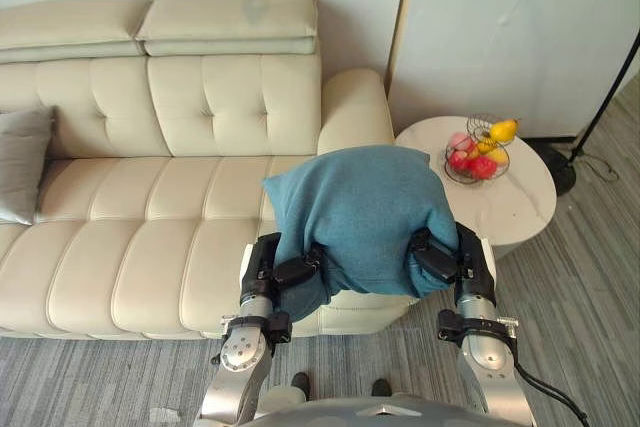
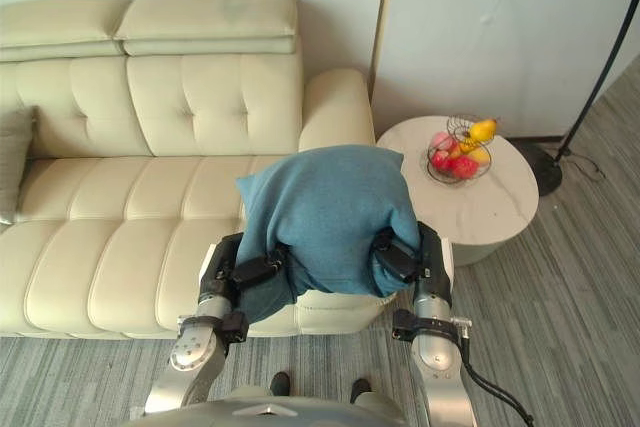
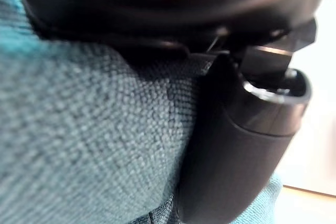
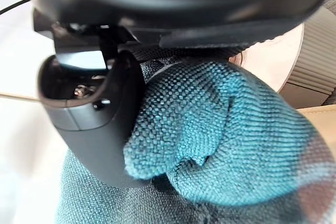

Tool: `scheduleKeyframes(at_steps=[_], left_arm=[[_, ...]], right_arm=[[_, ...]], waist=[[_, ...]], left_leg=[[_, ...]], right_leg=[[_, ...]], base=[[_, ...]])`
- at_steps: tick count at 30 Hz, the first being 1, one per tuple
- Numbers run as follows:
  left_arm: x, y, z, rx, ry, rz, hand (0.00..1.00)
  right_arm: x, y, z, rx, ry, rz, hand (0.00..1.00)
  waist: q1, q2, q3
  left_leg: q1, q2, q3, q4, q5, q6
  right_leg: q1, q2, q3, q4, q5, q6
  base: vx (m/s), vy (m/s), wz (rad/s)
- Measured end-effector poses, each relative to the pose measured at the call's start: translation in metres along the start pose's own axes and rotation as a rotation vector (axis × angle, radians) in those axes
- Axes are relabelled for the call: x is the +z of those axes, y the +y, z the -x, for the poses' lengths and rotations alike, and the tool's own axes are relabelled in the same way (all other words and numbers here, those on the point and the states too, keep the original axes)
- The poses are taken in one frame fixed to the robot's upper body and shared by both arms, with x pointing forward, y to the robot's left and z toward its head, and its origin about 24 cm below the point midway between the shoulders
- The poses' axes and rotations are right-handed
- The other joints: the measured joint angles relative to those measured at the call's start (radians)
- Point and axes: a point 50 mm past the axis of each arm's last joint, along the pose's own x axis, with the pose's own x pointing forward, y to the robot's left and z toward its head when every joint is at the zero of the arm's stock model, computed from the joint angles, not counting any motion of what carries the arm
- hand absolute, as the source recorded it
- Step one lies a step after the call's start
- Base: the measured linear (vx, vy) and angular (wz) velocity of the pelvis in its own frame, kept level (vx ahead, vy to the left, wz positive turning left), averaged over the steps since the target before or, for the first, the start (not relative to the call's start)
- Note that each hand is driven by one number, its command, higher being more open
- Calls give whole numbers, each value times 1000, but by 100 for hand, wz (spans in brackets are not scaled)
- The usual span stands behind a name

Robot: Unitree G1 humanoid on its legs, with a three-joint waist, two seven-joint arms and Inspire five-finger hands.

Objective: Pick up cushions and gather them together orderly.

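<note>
A teal cushion (image 1: 355,217) hangs in the air over the right end of the cream sofa (image 1: 130,247), held between both hands. My left hand (image 1: 285,269) grips its lower left corner, thumb (image 3: 236,150) pressed into the fabric (image 3: 89,145). My right hand (image 1: 440,255) pinches the lower right corner, with cloth (image 4: 220,129) bunched under its thumb (image 4: 97,124). A grey cushion (image 1: 22,162) leans against the sofa back at the far left.
A round white side table (image 1: 500,202) stands right of the sofa arm, with a wire basket of fruit (image 1: 478,152) on it. A black lamp stand (image 1: 590,127) rises at the far right. Grey carpet lies in front of the sofa.
</note>
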Motion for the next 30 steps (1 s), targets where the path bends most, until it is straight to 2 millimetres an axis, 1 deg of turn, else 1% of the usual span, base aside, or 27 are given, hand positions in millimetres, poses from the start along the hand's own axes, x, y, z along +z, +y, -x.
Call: scheduleKeyframes(at_steps=[2, 3, 4, 5, 6, 7, 8, 9, 10, 11, 13, 14, 15, 16, 17, 18, 19, 20, 21, 22, 23, 24, 25, 26, 27, 29, 30], left_arm=[[0, 0, 0, -1, 2, 0, 0], [-1, -1, 0, -3, 4, -2, 0], [-1, -3, 1, -8, 4, -1, 0], [-1, -7, 1, -24, 6, 1, 0], [-1, -10, 1, -34, 6, 2, 0], [-2, -17, 2, -57, 11, 5, 0], [-4, -22, 3, -71, 16, 6, 0], [-4, -23, 3, -74, 16, 5, 0], [-4, -22, 3, -73, 17, -1, 0], [-4, -21, 3, -72, 16, -5, 0], [-3, -21, 0, -75, 13, -11, 0], [-3, -22, -2, -81, 17, -14, 0], [-4, -21, -3, -81, 21, -15, 0], [-8, -20, -4, -79, 36, -18, 0], [-10, -17, -3, -75, 46, -26, 0], [-10, -12, -3, -67, 50, -36, 0], [-10, -10, -3, -64, 52, -44, 0], [-12, -4, -3, -59, 58, -71, 0], [-12, -3, -3, -58, 62, -77, 0], [-14, -2, -3, -56, 68, -81, 0], [-15, -2, -3, -59, 73, -82, 0], [-15, -3, -3, -62, 74, -83, 0], [-15, -4, -2, -70, 76, -84, 0], [-16, -5, -2, -73, 77, -84, 0], [-19, -12, 0, -87, 93, -69, 0], [-18, -14, -1, -95, 85, -83, 0], [-18, -13, -1, -94, 84, -87, 0]], right_arm=[[-1, -2, -3, 5, -4, 23, 0], [-3, -2, -10, 7, -2, 53, 0], [-3, -2, -11, 3, -2, 60, 0], [-4, -6, -15, -10, -6, 98, 0], [-4, -9, -16, -17, -8, 112, 0], [-4, -16, -18, -34, -11, 142, 0], [-4, -21, -19, -49, -13, 161, 0], [-5, -22, -20, -56, -10, 159, 0], [-6, -21, -20, -58, -4, 158, 0], [-7, -20, -20, -60, 1, 154, 0], [-11, -17, -19, -73, 21, 136, 0], [-14, -17, -18, -77, 34, 136, 0], [-15, -17, -19, -76, 40, 138, 0], [-18, -16, -20, -72, 51, 142, 0], [-20, -14, -19, -64, 57, 156, 0], [-22, -9, -19, -52, 66, 151, 0], [-24, -6, -18, -45, 73, 145, 0], [-26, 0, -17, -34, 87, 132, 0], [-26, 1, -16, -30, 88, 135, 0], [-26, 1, -17, -25, 87, 142, 0], [-26, 0, -17, -24, 85, 149, 0], [-27, -1, -17, -24, 86, 154, 0], [-27, -3, -17, -25, 86, 162, 0], [-27, -4, -17, -26, 85, 167, 0], [-29, -10, -17, -34, 93, 189, 0], [-29, -11, -17, -39, 95, 190, 0], [-28, -11, -15, -43, 92, 186, 0]], waist=[[13, 3, -2], [11, 3, -3], [7, 3, -3], [-1, 8, -8], [-4, 12, -11], [-11, 32, -24], [-21, 48, -35], [-21, 43, -37], [-23, 33, -44], [-24, 28, -46], [-26, 20, -49], [-25, 22, -46], [-23, 23, -42], [-21, 25, -35], [-17, 17, -26], [-21, 5, -17], [-27, 1, -12], [-35, -17, 3], [-36, -23, 6], [-41, -27, 11], [-53, -23, 14], [-58, -23, 14], [-66, -30, 10], [-72, -36, 6], [-83, 1, -14], [-81, 16, -23], [-80, 14, -21]], left_leg=[[-49, 9, 9, 48, -27, -4], [-67, 59, 132, 62, -46, 21], [-72, 72, 172, 70, -49, 26], [-94, 103, 261, 116, -64, 54], [-106, 121, 302, 139, -71, 66], [-118, 171, 379, 163, -74, 72], [-120, 185, 429, 156, -38, 15], [-119, 168, 428, 149, -33, 8], [-122, 139, 422, 140, -28, 9], [-125, 125, 416, 140, -28, 12], [-159, 81, 375, 192, -49, 41], [-172, 69, 355, 220, -70, 55], [-173, 63, 347, 234, -83, 60], [-173, 50, 333, 258, -109, 75], [-163, 35, 329, 264, -125, 98], [-156, 22, 319, 264, -131, 109], [-154, 19, 310, 262, -133, 113], [-127, 9, 307, 223, -133, 114], [-112, 0, 309, 198, -130, 117], [-86, -11, 311, 155, -128, 120], [-64, -17, 313, 125, -128, 119], [-51, -25, 313, 113, -127, 118], [-36, -46, 314, 116, -125, 114], [-33, -60, 312, 128, -128, 114], [-40, -45, 287, 174, -165, 108], [-60, -15, 283, 248, -188, 78], [-92, 2, 284, 363, -191, 73]], right_leg=[[-16, 0, -25, 11, -1, -2], [-20, -11, -48, 17, 1, -3], [-20, -17, -57, 16, 2, -2], [-25, -34, -81, 17, 5, 3], [-29, -39, -88, 17, 7, 6], [-31, -48, -108, 15, 13, 18], [-28, -62, -129, 14, 17, 34], [-29, -77, -131, 13, 23, 44], [-29, -101, -135, 10, 28, 54], [-28, -112, -141, 10, 29, 55], [-15, -152, -185, 24, 33, 70], [-15, -169, -203, 59, 28, 77], [-19, -180, -205, 94, 19, 83], [-51, -210, -190, 209, -13, 46], [-112, -240, -136, 353, -42, -11], [-167, -236, -37, 460, -77, -28], [-188, -210, 19, 494, -100, -14], [-229, -114, 126, 518, -155, 32], [-241, -90, 134, 508, -165, 29], [-257, -49, 130, 479, -171, 19], [-273, -3, 106, 438, -171, 17], [-279, 16, 86, 408, -168, 14], [-274, 26, 71, 343, -149, -18], [-272, 24, 75, 320, -111, -67], [-240, 38, 46, 296, -115, -75], [-184, 67, 30, 222, -100, -76], [-137, 80, 24, 173, -91, -78]], base=[[-58, 6, 46], [-60, -20, 35], [-56, -4, 51], [-25, 35, 40], [-7, 109, 52], [20, 183, 54], [30, 220, 49], [29, 280, 39], [17, 244, 22], [21, 267, 38], [37, 246, 67], [36, 223, 64], [27, 238, 54], [27, 263, 38], [25, 312, 39], [20, 229, 31], [55, 135, 46], [71, 41, 39], [125, 24, 34], [182, -1, 22], [162, -3, 25], [227, -18, 28], [176, -23, 25], [332, -38, 40], [300, -34, 33], [415, -58, 22], [448, -83, 14]])
